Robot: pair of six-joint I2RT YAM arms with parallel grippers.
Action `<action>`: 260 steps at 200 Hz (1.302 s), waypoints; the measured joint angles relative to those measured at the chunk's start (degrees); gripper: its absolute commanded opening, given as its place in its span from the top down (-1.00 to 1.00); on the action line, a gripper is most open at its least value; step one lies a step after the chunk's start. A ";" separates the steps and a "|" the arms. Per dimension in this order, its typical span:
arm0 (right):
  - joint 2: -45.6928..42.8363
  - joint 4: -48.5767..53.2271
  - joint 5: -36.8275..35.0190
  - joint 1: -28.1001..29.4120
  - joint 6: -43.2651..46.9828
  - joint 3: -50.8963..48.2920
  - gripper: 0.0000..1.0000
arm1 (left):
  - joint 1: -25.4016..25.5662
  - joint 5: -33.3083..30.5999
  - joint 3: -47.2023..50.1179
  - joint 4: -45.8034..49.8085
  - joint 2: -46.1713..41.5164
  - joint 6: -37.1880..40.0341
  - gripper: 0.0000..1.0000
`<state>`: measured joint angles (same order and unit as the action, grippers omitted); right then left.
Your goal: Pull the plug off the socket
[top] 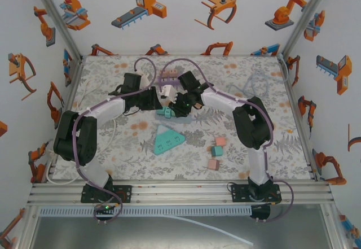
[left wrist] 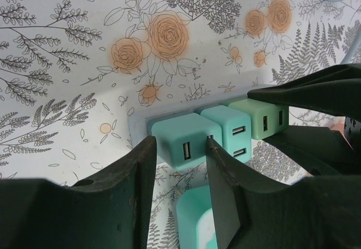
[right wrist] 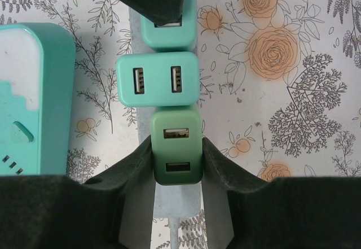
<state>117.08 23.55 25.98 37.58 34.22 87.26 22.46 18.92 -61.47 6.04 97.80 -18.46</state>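
Observation:
A pale grey power strip point(right wrist: 179, 212) lies on the flowered mat and carries three USB plugs in a row. My right gripper point(right wrist: 177, 160) is shut on the green end plug point(right wrist: 177, 147), with a finger pressed on each side. The middle teal plug point(right wrist: 157, 79) is untouched. At the other end, my left gripper point(left wrist: 177, 147) is part open around the teal end plug point(left wrist: 183, 139), its fingertips point(left wrist: 217, 153) astride the plug. All three plugs sit seated in the strip. From above, both grippers meet at the plugs point(top: 164, 112).
A teal triangular socket block point(top: 167, 139) lies just in front of the strip, close under both grippers. Pink and teal cubes point(top: 217, 144) sit at the front right. The strip's white cable point(right wrist: 174, 235) trails off towards the right gripper's wrist.

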 measured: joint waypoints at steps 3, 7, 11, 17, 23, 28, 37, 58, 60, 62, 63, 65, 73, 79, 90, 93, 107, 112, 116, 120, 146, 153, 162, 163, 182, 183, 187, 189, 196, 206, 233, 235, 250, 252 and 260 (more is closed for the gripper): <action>0.00 -0.02 -0.02 0.00 -0.09 0.00 0.44 | 0.02 0.00 -0.04 0.02 0.02 0.04 0.16; 0.00 -0.04 -0.04 0.00 -0.17 0.00 0.45 | 0.02 0.04 -0.17 0.11 0.17 0.04 0.16; 0.00 -0.07 -0.04 0.00 -0.33 0.00 0.45 | 0.04 0.02 -0.37 0.26 0.31 0.07 0.17; 0.00 -0.15 -0.04 0.00 -0.61 0.00 0.45 | 0.11 -0.04 -0.76 0.57 0.55 0.13 0.17; 0.00 -0.26 -0.04 0.00 -0.98 0.00 0.45 | 0.26 -0.13 -1.29 0.87 0.90 0.26 0.18; 0.00 -0.33 -0.04 0.00 -1.29 0.00 0.46 | 0.42 -0.35 -1.70 1.18 1.16 0.31 0.18; -0.02 -0.50 -0.07 0.00 -1.70 -0.07 0.47 | 0.59 -0.74 -2.25 1.53 1.46 0.48 0.18; -0.35 -1.14 -0.02 0.00 -2.32 -0.50 0.47 | 0.68 -0.94 -2.43 1.22 1.73 0.44 0.19; -0.42 -1.22 -0.02 -0.02 -2.34 -0.57 0.47 | 0.68 -0.94 -2.40 1.20 1.73 0.44 0.19; -0.42 -1.29 -0.02 -0.02 -2.36 -0.61 0.47 | 0.68 -0.92 -2.36 1.07 1.73 0.44 0.19; -0.44 -1.33 -0.02 -0.02 -2.40 -0.66 0.48 | 0.68 -0.94 -2.36 1.05 1.73 0.44 0.19; -0.48 -1.38 -0.02 -0.02 -2.47 -0.66 0.48 | 0.68 -0.94 -2.29 1.01 1.73 0.44 0.19; -0.55 -1.51 0.00 -0.04 -2.56 -0.76 0.49 | 0.68 -0.94 -2.05 0.59 1.73 0.39 0.20; -0.63 -1.62 0.00 -0.04 -2.64 -0.87 0.50 | 0.68 -0.94 -1.86 0.33 1.70 0.35 0.20; -0.85 -2.08 0.02 -0.04 -2.71 -1.25 0.52 | 0.68 -1.11 -1.49 -0.48 1.62 0.22 0.20; -0.94 -2.32 0.02 -0.04 -2.71 -1.44 0.53 | 0.68 -1.14 -1.38 -0.61 1.60 0.22 0.20; -1.36 -3.10 0.13 -0.04 -2.73 -2.12 0.54 | 0.70 -1.33 -0.85 -1.33 1.38 0.07 0.20; -1.55 -3.41 0.20 -0.04 -2.75 -2.45 0.55 | 0.72 -1.36 -0.66 -1.64 1.29 0.02 0.20; -1.68 -3.69 0.24 -0.04 -2.75 -2.71 0.56 | 0.74 -1.40 -0.59 -1.79 1.27 0.02 0.20; -1.84 -3.87 0.31 -0.04 -2.78 -2.93 0.57 | 0.76 -1.46 -0.46 -1.99 1.18 0.00 0.21; -2.73 -5.01 1.03 -0.04 -2.93 -4.33 0.60 | 0.79 -1.79 0.00 -2.99 1.07 -0.24 0.21; -3.08 -5.01 1.36 0.00 -2.93 -4.68 0.60 | 0.83 -1.79 0.07 -3.23 1.07 -0.31 0.21; -3.43 -5.01 1.68 0.00 -2.93 -5.01 0.62 | 0.98 -1.97 0.11 -3.41 1.07 -0.44 0.22; -3.43 -5.01 1.68 0.00 -2.93 -5.01 0.62 | 1.01 -1.99 0.11 -3.43 1.07 -0.44 0.22; -4.42 -5.57 2.32 0.00 -3.06 -6.08 0.63 | 1.29 -2.58 0.17 -3.87 1.05 -0.66 0.22; -4.46 -5.64 2.34 0.00 -3.10 -6.14 0.63 | 1.29 -2.60 0.20 -3.89 1.05 -0.68 0.22; -4.70 -5.88 2.56 0.00 -3.19 -6.45 0.64 | 1.31 -2.64 0.26 -4.04 0.98 -0.70 0.22; -4.81 -6.01 2.62 0.00 -3.28 -6.58 0.64 | 1.36 -2.67 0.33 -4.11 0.96 -0.74 0.22; -5.09 -6.16 2.82 0.00 -3.39 -6.84 0.64 | 1.40 -2.73 0.48 -4.26 0.83 -0.83 0.22; -5.55 -6.54 3.02 0.00 -3.67 -7.32 0.66 | 1.46 -2.89 0.81 -4.57 0.59 -0.83 0.22; -6.10 -7.41 2.97 0.00 -4.00 -7.98 0.68 | 1.51 -3.06 2.05 -5.70 -0.28 -0.83 0.23; -6.14 -7.58 2.95 0.00 -4.02 -8.11 0.69 | 1.51 -3.04 2.23 -5.84 -0.42 -0.85 0.23; -6.29 -7.96 2.69 0.02 -3.96 -8.55 0.70 | 1.53 -2.64 3.63 -7.04 -1.20 -0.83 0.22; -6.29 -7.96 2.64 0.04 -3.96 -8.55 0.70 | 1.51 -2.54 3.89 -7.23 -1.33 -0.83 0.22; -6.29 -7.96 2.23 0.07 -3.74 -8.66 0.70 | 1.51 -1.84 4.85 -7.80 -1.90 -0.81 0.21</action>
<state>110.78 15.59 28.21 37.65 30.48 78.61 23.97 17.08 -56.62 -1.76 95.90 -19.27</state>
